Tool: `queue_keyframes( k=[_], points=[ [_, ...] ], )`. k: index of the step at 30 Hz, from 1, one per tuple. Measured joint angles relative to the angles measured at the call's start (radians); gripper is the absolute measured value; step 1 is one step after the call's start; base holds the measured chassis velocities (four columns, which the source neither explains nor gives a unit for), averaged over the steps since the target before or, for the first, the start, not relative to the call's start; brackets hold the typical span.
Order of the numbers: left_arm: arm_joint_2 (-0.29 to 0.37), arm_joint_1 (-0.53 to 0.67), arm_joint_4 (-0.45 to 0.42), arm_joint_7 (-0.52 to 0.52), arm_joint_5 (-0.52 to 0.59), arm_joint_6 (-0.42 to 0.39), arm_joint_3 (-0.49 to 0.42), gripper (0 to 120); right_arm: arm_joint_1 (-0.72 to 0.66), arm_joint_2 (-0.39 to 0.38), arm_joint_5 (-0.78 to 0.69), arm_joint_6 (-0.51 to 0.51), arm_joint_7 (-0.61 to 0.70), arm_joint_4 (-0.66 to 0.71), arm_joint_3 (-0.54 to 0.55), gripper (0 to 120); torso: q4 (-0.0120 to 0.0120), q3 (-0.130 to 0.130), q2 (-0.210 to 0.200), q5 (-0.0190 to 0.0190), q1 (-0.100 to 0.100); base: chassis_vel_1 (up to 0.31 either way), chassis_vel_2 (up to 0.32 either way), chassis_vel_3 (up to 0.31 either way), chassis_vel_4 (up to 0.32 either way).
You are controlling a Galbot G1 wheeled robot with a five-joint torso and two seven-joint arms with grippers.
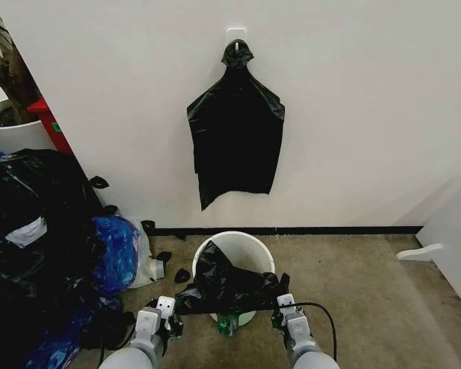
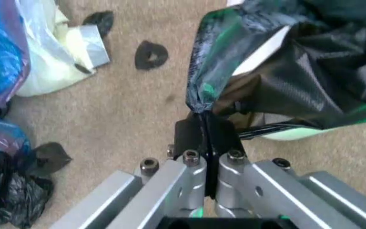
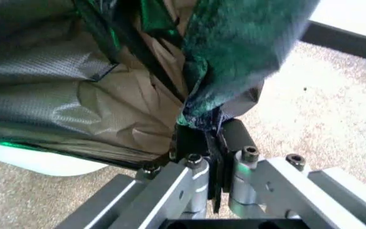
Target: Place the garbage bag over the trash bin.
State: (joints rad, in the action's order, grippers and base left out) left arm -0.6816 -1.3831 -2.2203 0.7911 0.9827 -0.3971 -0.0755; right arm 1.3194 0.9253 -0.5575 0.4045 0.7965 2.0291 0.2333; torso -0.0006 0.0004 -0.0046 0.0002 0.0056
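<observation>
Both hands pinching the garbage bag's mouth over the trash bin, mid-fit.

My left hand (image 1: 171,323) and right hand (image 1: 280,314) are each clamped on an edge of the garbage bag (image 1: 227,286), which is stretched across the near side of the trash bin (image 1: 242,244); its body slumps inside the bin. I'd keep both pinches tight, spread the edges wider than the rim, then pull down past it evenly so the thin film doesn't tear or slip off.
</observation>
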Motion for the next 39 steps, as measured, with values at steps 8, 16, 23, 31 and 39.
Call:
queue_keyframes(
  k=[8, 16, 23, 31, 39],
  points=[
    [0.041, -0.051, -0.100, 0.039, 0.014, -0.031, 0.075, 16, 0.089, -0.051, 0.010, 0.006, 0.041, 0.143, -0.002, 20, -0.0001, 0.000, 0.000, 0.0000, 0.000, 0.000, 0.000, 0.000, 0.000],
    [0.086, -0.165, -0.192, 0.072, 0.017, -0.057, 0.159, 41, 0.163, -0.095, 0.010, 0.025, 0.078, 0.273, -0.002, 45, 0.0000, 0.000, 0.000, -0.0003, 0.000, 0.000, 0.000, 0.000, 0.000],
    [0.162, -0.301, -0.283, 0.142, 0.009, -0.068, 0.196, 70, 0.248, -0.142, 0.025, 0.033, 0.100, 0.412, -0.049, 73, 0.0001, 0.000, 0.000, 0.0002, 0.000, 0.000, 0.000, 0.000, 0.000],
    [0.158, -0.288, -0.285, 0.201, 0.041, -0.062, 0.211, 96, 0.263, -0.141, 0.054, 0.005, 0.106, 0.476, -0.114, 98, 0.0000, 0.000, 0.000, 0.0000, 0.000, 0.000, 0.000, 0.000, 0.000],
    [0.110, -0.190, -0.284, 0.186, 0.082, -0.045, 0.272, 100, 0.170, -0.116, 0.096, -0.167, -0.058, 0.434, -0.242, 100, -0.0001, 0.000, 0.000, 0.0000, 0.000, 0.000, 0.000, 0.000, 0.000]
  ],
)
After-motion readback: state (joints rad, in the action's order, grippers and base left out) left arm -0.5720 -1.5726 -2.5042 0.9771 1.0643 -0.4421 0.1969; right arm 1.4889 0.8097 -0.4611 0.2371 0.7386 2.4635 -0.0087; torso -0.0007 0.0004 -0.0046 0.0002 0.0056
